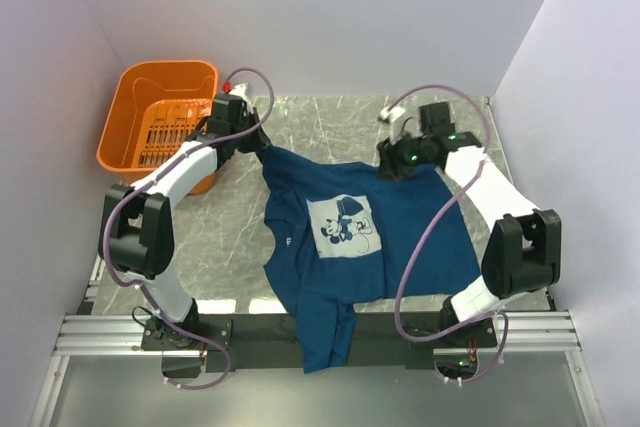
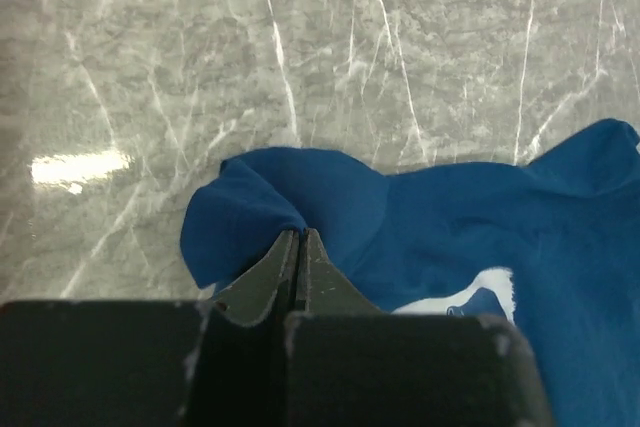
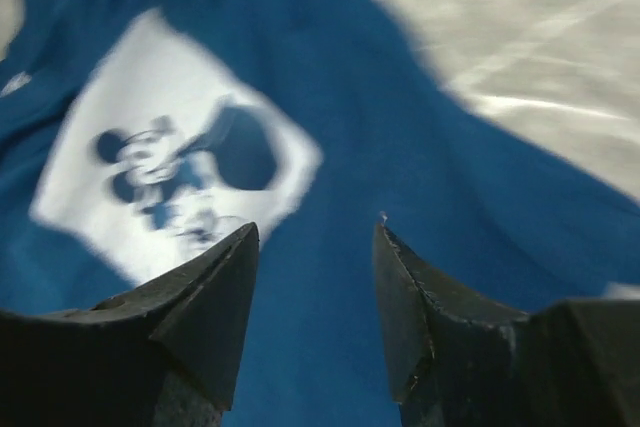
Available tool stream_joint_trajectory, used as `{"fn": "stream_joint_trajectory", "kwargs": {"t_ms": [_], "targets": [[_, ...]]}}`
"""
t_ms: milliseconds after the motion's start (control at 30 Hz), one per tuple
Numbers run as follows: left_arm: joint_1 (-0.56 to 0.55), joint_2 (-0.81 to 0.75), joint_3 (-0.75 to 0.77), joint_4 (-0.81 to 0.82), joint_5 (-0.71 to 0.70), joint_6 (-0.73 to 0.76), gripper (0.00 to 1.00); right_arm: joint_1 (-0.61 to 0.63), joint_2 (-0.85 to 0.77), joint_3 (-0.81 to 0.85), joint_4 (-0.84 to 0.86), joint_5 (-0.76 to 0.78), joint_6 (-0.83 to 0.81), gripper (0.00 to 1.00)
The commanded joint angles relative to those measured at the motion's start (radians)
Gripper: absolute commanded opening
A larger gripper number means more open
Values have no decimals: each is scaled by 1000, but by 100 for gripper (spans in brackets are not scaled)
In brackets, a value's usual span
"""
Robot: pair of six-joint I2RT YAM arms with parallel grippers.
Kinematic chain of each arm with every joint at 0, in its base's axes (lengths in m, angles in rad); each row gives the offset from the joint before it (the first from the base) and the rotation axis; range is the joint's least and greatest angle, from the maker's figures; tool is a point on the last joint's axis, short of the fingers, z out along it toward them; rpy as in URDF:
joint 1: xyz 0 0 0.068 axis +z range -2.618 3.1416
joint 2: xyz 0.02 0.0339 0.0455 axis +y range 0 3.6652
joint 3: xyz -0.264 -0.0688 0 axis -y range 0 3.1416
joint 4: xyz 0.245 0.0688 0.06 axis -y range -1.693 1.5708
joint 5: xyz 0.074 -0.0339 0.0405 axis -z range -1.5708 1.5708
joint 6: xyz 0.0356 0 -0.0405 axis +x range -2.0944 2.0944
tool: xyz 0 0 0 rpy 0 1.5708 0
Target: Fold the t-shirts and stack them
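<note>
A dark blue t-shirt (image 1: 400, 237) with a white cartoon print (image 1: 342, 225) lies spread on the marble table, its near end hanging over the front rail. My left gripper (image 1: 258, 144) is shut on the shirt's far left corner; in the left wrist view the closed gripper (image 2: 300, 234) pinches a fold of the blue cloth (image 2: 290, 197). My right gripper (image 1: 392, 165) is open over the shirt's far right part. In the right wrist view the gripper (image 3: 315, 232) is apart above blue cloth (image 3: 420, 127), with the print (image 3: 170, 137) to the left.
An orange plastic basket (image 1: 160, 112) stands at the far left corner, just behind my left arm. White walls close in the table on left, back and right. Bare marble (image 1: 330, 117) shows behind the shirt and left of it (image 1: 225, 237).
</note>
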Motion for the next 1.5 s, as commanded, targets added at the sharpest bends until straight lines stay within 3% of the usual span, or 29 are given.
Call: {"fn": "stream_joint_trajectory", "kwargs": {"t_ms": [0, 200, 333, 600, 1000, 1100, 1200, 1233, 1267, 1467], "targets": [[-1, -4, 89, 53, -18, 34, 1, -115, 11, 122, -14, 43, -28, 57], [-1, 63, 212, 4, -20, 75, 1, -278, 175, 204, -69, 154, -68, 57], [-1, 132, 289, -39, -1, 95, 1, -281, 334, 313, -61, 254, 24, 56], [-1, 155, 306, -40, 20, 103, 1, -283, 584, 576, -121, 430, 201, 54], [-1, 166, 338, -51, 66, 80, 1, -287, 732, 646, -174, 458, 241, 49], [-1, 166, 344, -49, 72, 75, 1, -289, 741, 639, -182, 443, 247, 42], [-1, 166, 353, -51, 75, 72, 1, -302, 723, 636, -182, 399, 254, 21], [-1, 166, 355, -51, 75, 72, 1, -307, 709, 634, -176, 386, 257, 8], [-1, 166, 364, -54, 72, 74, 1, -315, 694, 620, -164, 362, 262, 1], [-1, 189, 451, -77, 29, 87, 1, -352, 534, 594, -35, 290, 242, 0]]}}
